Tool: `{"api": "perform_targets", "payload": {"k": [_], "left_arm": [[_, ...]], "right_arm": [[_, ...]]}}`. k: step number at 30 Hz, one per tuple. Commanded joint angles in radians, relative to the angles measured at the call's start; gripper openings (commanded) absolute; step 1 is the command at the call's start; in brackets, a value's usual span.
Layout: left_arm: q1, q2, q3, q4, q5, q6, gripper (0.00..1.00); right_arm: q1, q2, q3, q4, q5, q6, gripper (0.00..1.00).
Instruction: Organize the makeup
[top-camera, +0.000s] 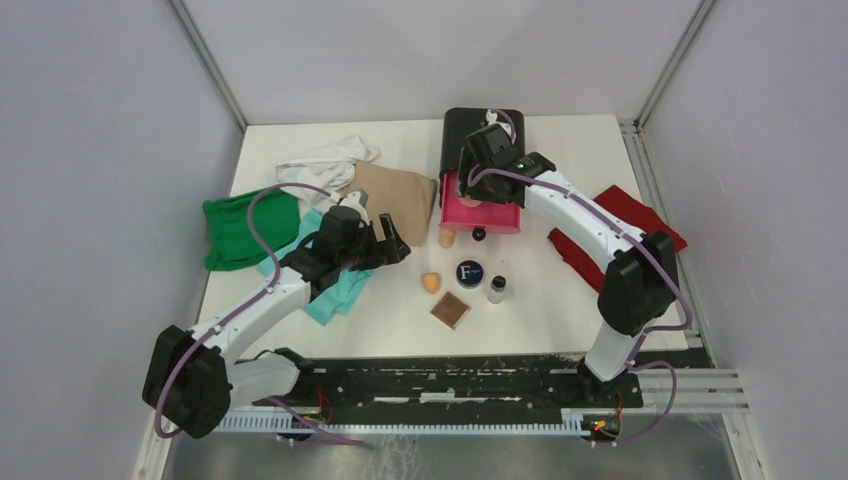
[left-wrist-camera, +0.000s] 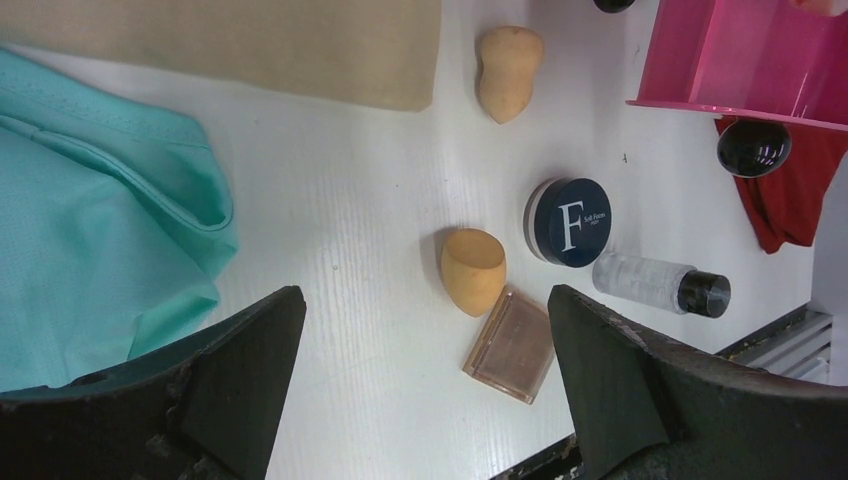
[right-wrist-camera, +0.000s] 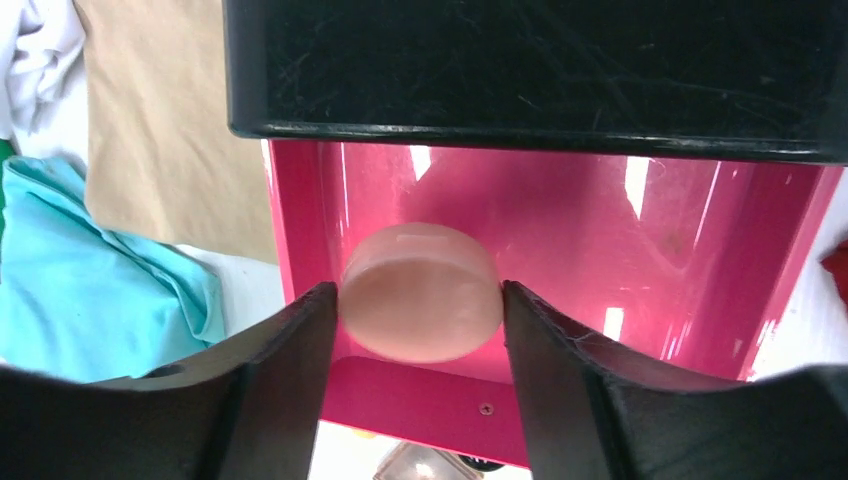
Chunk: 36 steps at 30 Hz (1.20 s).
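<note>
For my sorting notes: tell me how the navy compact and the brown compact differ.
The navy compact is round, the brown compact square. The navy compact's lid bears a white F; the brown compact's is plain. The navy one looks thicker, the brown one flatter. Both lie on the table.

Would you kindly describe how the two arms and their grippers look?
The left arm and right arm have white links, black joints and purple-grey cables. The left gripper and right gripper have black, scuffed, wedge-shaped fingers. A green light shows near the right wrist.
</note>
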<state>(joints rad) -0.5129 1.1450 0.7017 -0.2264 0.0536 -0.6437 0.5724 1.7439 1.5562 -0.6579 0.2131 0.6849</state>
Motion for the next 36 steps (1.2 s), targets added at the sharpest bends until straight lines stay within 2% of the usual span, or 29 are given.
{"api": "perform_targets", "payload": {"k": [1,4,6,12,17,22,27,32,36], "left_arm": [[-0.004,-0.025,-0.001,0.006,-0.014,0.005,0.99],[-0.004,-0.028,-0.01,0.006,-0.011,-0.002,0.99],[-0.005,-0.033,-0.012,0.006,-0.01,-0.003,0.99],[-0.004,-0.044,0.008,-0.011,-0.018,0.012,0.99],[-0.012,-0.036,0.019,-0.011,-0.013,0.042,0.99],[-0.12,-0.017,0.021,-0.002,-0.066,0.086,0.99],[-0.242,-0.002,0.006,0.029,-0.135,0.059,0.99],[-0.285,-0.001,-0.019,0.063,-0.164,0.034,0.99],[-0.385,0.006,-0.054,0.072,-0.251,-0.029,0.99]], "right_arm": [[0.001,0.016,0.049,0.038,0.01,0.01,0.73],[0.001,0.023,0.051,0.043,0.002,0.01,0.83],[0.001,0.025,0.054,0.043,-0.003,0.009,0.86],[0.001,-0.067,0.039,0.025,-0.026,-0.008,0.86],[0.005,-0.27,-0.126,0.051,-0.028,-0.078,0.85],[0.018,-0.497,-0.378,0.06,-0.076,-0.109,0.84],[0.021,-0.654,-0.604,0.025,-0.035,-0.066,0.84],[0.032,-0.703,-0.688,0.012,-0.088,0.002,0.85],[0.059,-0.715,-0.718,0.004,-0.081,0.021,0.86]]}}
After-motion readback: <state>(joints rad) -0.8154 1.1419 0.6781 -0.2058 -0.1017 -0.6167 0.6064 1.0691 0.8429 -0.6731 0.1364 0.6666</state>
